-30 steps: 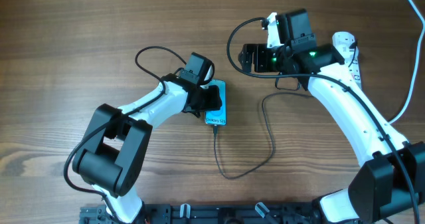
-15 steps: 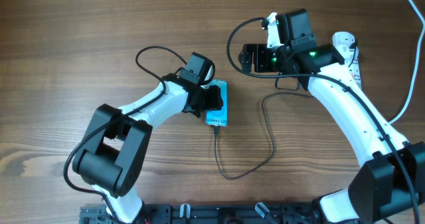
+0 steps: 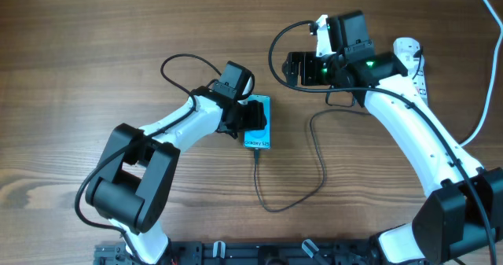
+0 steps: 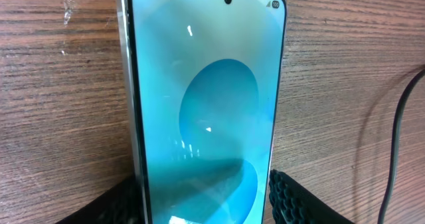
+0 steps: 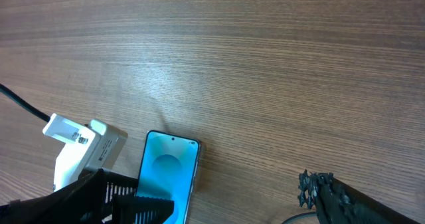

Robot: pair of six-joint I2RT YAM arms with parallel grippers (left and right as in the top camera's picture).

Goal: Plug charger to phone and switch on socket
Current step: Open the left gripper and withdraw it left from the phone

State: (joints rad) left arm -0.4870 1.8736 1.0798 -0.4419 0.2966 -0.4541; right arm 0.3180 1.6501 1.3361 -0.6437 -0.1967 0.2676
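The phone [image 3: 258, 123] lies flat on the table with its teal screen up, and it fills the left wrist view [image 4: 206, 111]. My left gripper [image 3: 240, 120] straddles it near its upper end. Its fingers [image 4: 295, 201] stand open on either side, with a thin gap on the right. The charger [image 3: 314, 151], a thin black cable, meets the phone's lower edge and loops down and back toward the socket [image 3: 410, 57]. The socket is mostly hidden under my right arm. My right gripper [image 3: 297, 67] hovers open and empty, up and to the right of the phone [image 5: 167, 174].
A thick white cord [image 3: 481, 115] runs along the right edge. The left arm's own black cable [image 3: 182, 60] arcs above its wrist. The left arm's white camera housing [image 5: 80, 144] sits beside the phone in the right wrist view.
The left gripper's fingers have spread apart from the phone's sides, and the phone has shifted slightly right. The right arm has not moved.
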